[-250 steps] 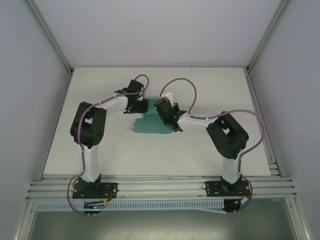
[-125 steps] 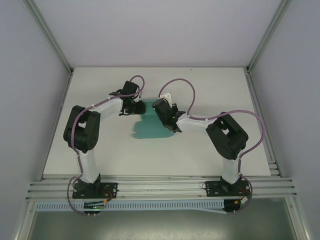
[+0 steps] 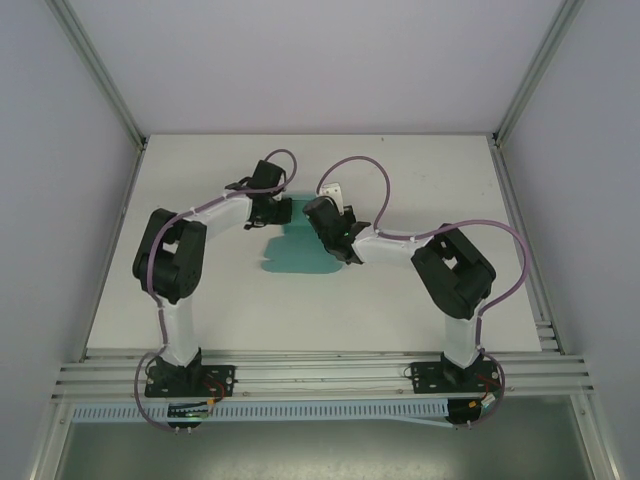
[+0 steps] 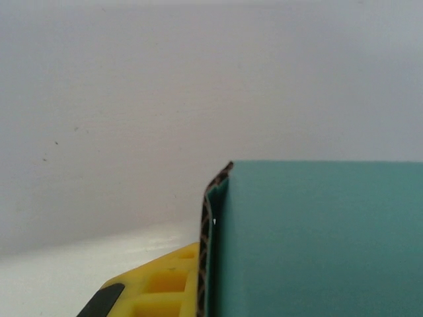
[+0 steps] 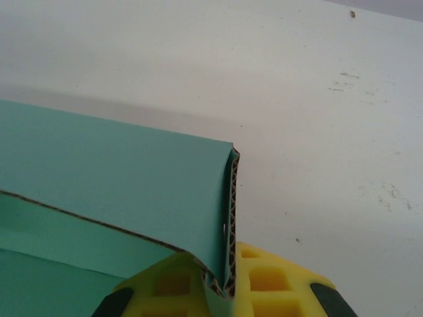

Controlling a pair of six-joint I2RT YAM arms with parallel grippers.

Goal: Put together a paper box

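The teal-green paper box (image 3: 298, 252) lies partly folded on the white table (image 3: 430, 180), between the two arms. My left gripper (image 3: 272, 211) is at its far left corner. In the left wrist view a doubled flap of the paper box (image 4: 317, 244) stands pressed against my yellow finger (image 4: 158, 287); the other finger is hidden behind the card, and the left gripper (image 4: 209, 281) is shut on the flap. My right gripper (image 3: 325, 222) is at the far right edge. In the right wrist view its yellow fingers (image 5: 277, 284) pinch a folded wall of the paper box (image 5: 132, 185), so the right gripper (image 5: 228, 281) is shut on it.
Aluminium frame posts (image 3: 515, 110) stand at the table's back corners, and a rail (image 3: 320, 375) runs along the near edge by the arm bases. Bare table surface surrounds the card on all sides.
The left arm's elbow swung out to the left and came partly back. The left jaws closed on the flap. The right arm and its grip stayed almost still.
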